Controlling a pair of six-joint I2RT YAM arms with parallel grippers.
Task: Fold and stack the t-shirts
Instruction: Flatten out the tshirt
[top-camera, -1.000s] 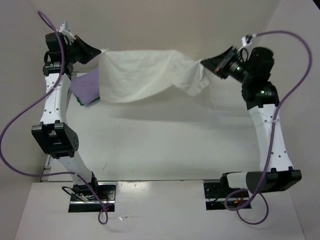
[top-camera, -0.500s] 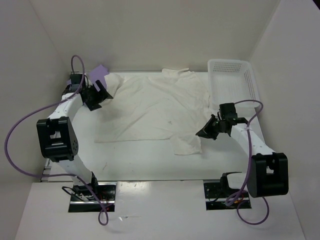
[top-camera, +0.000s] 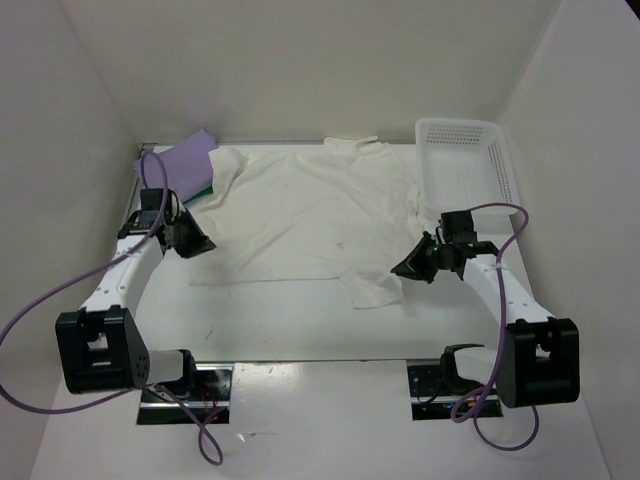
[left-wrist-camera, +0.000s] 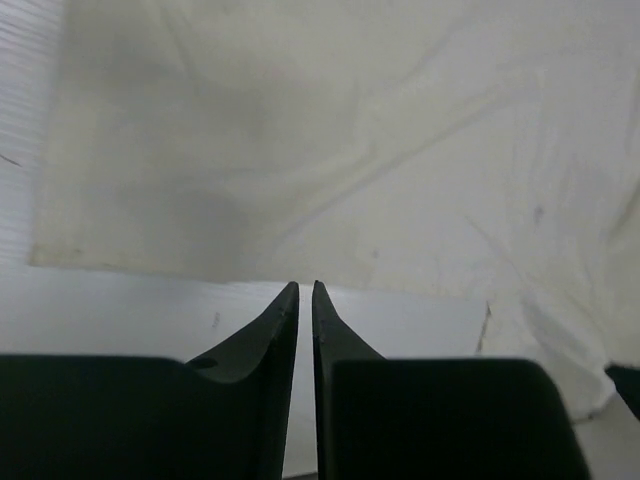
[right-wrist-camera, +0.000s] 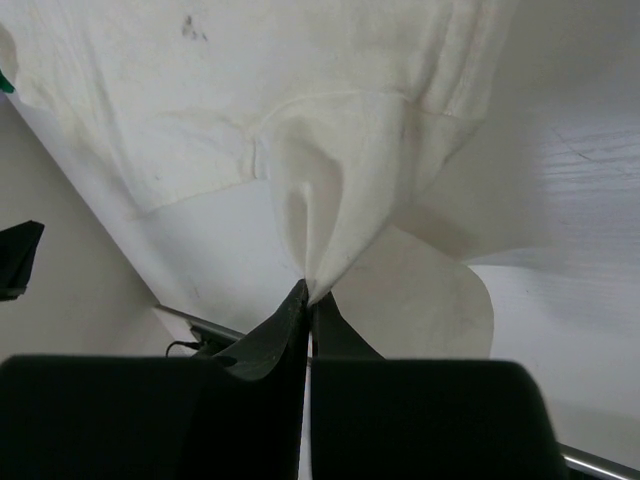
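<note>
The cream-white t-shirt (top-camera: 310, 215) lies spread flat across the middle of the table, collar toward the right. Its near edge fills the left wrist view as cream-white t-shirt (left-wrist-camera: 350, 130). My left gripper (top-camera: 204, 246) sits low at the shirt's left edge. In its own view the left gripper (left-wrist-camera: 306, 285) has its jaws almost together, with nothing between them and the hem just ahead. My right gripper (top-camera: 398, 270) is shut on a pinch of the shirt's near right corner (right-wrist-camera: 320, 230). The lavender t-shirt (top-camera: 185, 160) lies at the back left, over a sliver of the green one (top-camera: 206, 189).
A white perforated basket (top-camera: 500, 160) stands at the back right, just behind the right arm. White walls close in the table on the left, back and right. Purple cables loop from both arms.
A second ago both grippers held the cream shirt stretched in the air. It now lies flat. The left gripper let go, moved nearer along the left edge and closed. The right still grips.
</note>
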